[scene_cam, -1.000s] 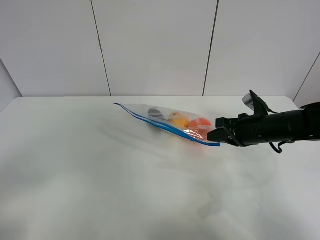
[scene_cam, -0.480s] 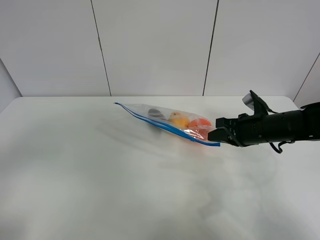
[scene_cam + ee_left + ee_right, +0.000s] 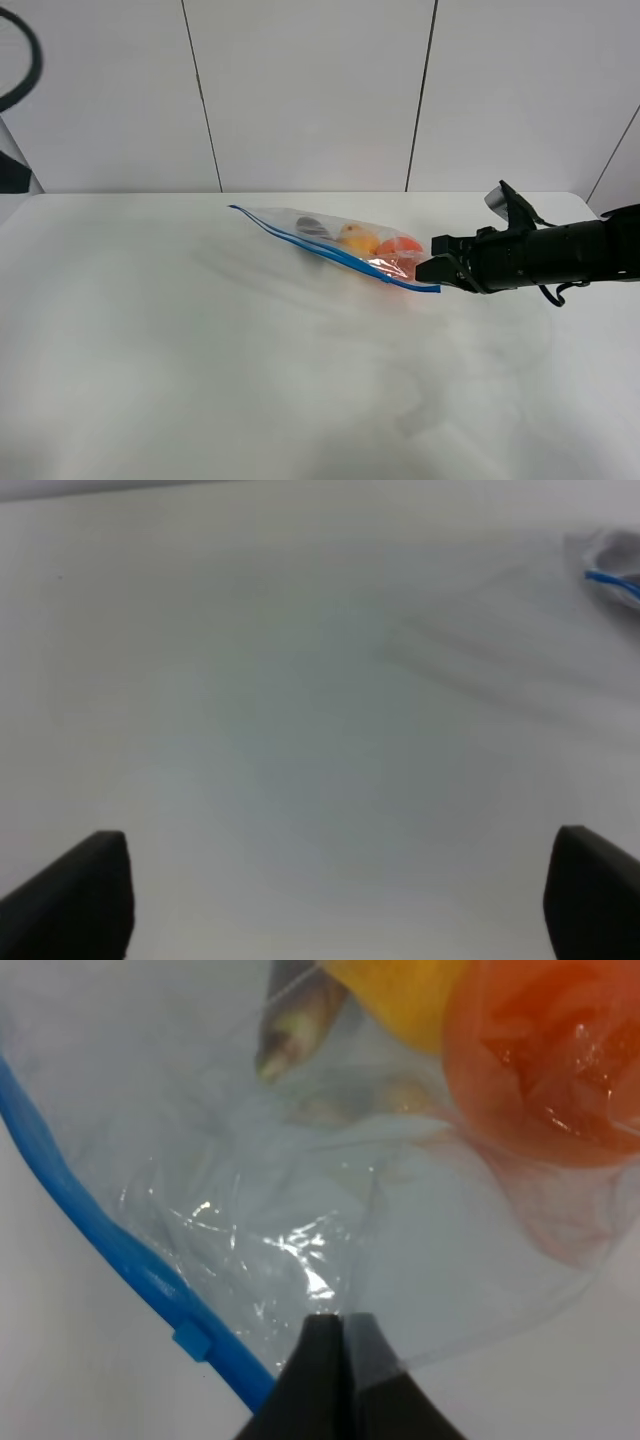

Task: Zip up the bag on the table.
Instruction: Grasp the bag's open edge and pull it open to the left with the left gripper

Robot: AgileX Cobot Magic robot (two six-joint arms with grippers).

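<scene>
The bag, by the worktop's far edge, is judged light, limp, slippery; its corner is pinched in the right tool; the slider is left for the left tool, spread wide.

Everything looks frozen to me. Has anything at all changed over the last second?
Only at the far left of the high view: a dark cable loop and what looks like part of the left arm have come into view. The right pincer still pinches the bag at its corner, and neither has moved.
</scene>
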